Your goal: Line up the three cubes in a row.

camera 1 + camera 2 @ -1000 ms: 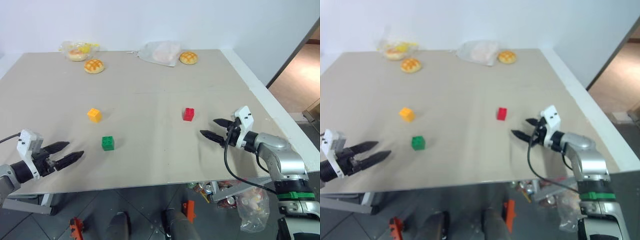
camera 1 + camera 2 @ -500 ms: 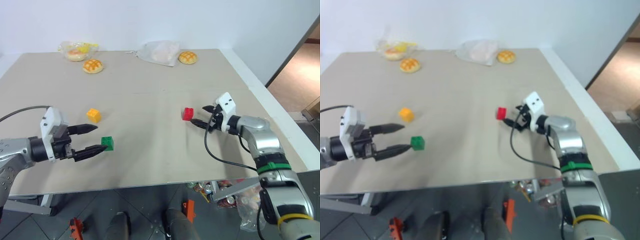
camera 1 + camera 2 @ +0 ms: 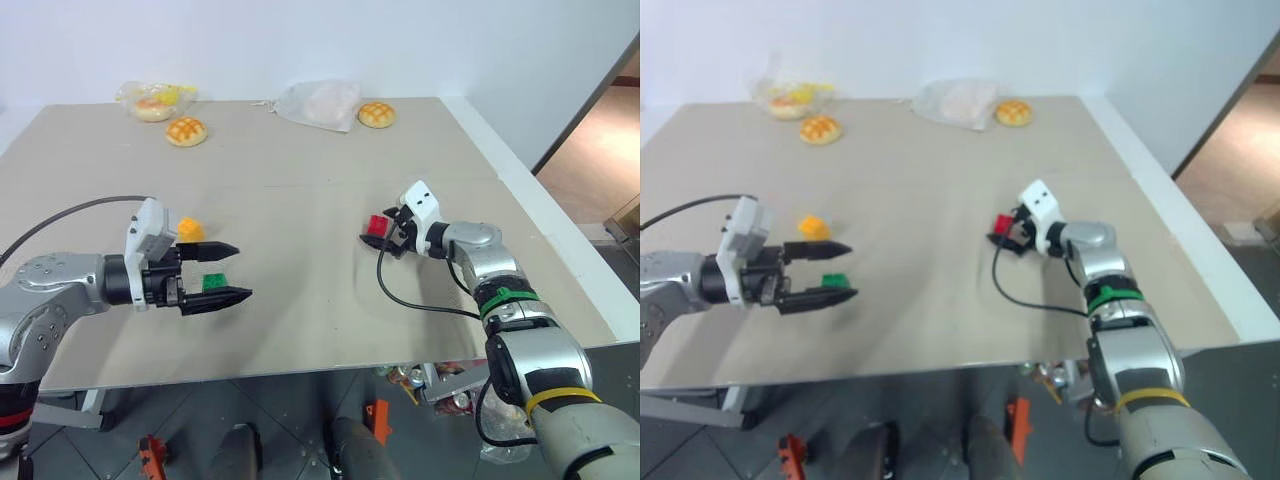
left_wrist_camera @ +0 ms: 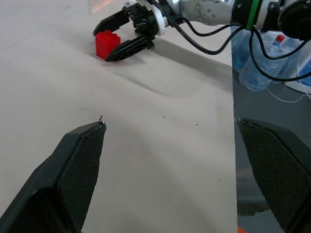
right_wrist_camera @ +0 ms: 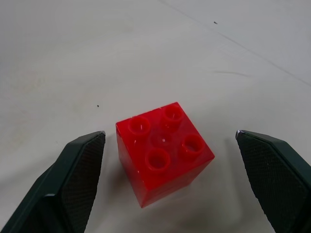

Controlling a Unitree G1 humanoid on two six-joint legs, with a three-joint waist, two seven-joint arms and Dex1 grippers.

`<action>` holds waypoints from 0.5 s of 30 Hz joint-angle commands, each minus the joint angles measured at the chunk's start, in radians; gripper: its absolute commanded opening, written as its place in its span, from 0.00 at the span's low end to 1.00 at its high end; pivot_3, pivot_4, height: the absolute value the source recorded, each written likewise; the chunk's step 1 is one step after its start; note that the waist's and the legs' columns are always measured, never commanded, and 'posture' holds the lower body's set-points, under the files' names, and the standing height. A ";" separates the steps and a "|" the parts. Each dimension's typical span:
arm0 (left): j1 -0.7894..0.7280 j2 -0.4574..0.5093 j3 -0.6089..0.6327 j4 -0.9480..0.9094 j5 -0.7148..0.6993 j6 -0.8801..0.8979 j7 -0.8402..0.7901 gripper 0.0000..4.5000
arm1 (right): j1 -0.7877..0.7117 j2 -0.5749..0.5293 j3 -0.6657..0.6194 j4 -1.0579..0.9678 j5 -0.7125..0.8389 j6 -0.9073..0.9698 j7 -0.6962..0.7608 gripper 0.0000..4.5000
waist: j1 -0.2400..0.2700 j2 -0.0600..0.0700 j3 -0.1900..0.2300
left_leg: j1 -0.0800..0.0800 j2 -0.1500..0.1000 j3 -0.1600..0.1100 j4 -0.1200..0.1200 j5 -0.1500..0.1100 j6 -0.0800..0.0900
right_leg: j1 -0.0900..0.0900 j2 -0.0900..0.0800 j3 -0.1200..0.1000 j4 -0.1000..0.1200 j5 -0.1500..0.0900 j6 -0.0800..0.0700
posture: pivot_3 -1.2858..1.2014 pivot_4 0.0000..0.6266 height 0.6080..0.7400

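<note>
Left tool [image 3: 228, 272] spread wide, held level, right tool [image 3: 378, 229] wide apart — arm outstretched

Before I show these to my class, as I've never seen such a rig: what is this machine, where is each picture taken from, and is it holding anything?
It is a two-armed humanoid robot at a table. The two wide pictures come from cameras in its head, looking down over its arms. The two close-ups come from cameras on its wrists.

On the table lie a red cube, a green cube and an orange-yellow cube; at the far edge lie two buns and some plastic bags.

Nothing is held. The right gripper stands open with the red cube between its fingers, not yet gripped. The left gripper hangs open near the green cube.
</note>
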 commanded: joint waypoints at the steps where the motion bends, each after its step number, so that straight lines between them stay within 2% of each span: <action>1: -0.020 -0.008 0.003 0.001 0.000 -0.012 -0.005 1.00 | -0.040 0.002 -0.020 0.023 -0.004 -0.034 0.008 0.99 | -0.003 0.000 0.000 | 0.000 0.000 0.000 0.000 0.000 0.000 | 0.000 0.000 0.000 0.000 0.000 0.000 | 0.52 0.24 1.00; 2: -0.021 -0.010 0.003 0.003 0.000 -0.012 -0.004 1.00 | -0.040 0.003 -0.022 0.027 -0.003 -0.037 0.012 0.99 | -0.005 0.000 0.000 | 0.000 0.000 0.000 0.000 0.000 0.000 | 0.000 0.000 0.000 0.000 0.000 0.000 | 0.52 0.24 1.00; 5: -0.029 -0.018 0.001 0.012 0.005 -0.015 -0.002 1.00 | -0.039 0.004 -0.030 0.037 0.002 -0.038 0.022 0.81 | -0.012 0.000 0.000 | 0.000 0.000 0.000 0.000 0.000 0.000 | 0.000 0.000 0.000 0.000 0.000 0.000 | 0.52 0.24 1.00; 12: -0.038 -0.045 -0.004 0.028 0.020 -0.024 0.010 1.00 | -0.023 0.012 -0.043 0.019 0.018 -0.045 0.065 0.27 | -0.017 0.000 0.000 | 0.000 0.000 0.000 0.000 0.000 0.000 | 0.000 0.000 0.000 0.000 0.001 0.001 | 0.52 0.24 1.00; 15: -0.030 -0.055 -0.004 0.037 0.033 -0.032 0.010 1.00 | -0.011 0.018 -0.042 0.010 0.016 -0.046 0.074 0.26 | -0.017 0.000 0.000 | 0.000 0.000 0.000 0.000 0.000 0.000 | 0.000 0.000 0.000 0.001 0.001 0.001 | 0.52 0.24 1.00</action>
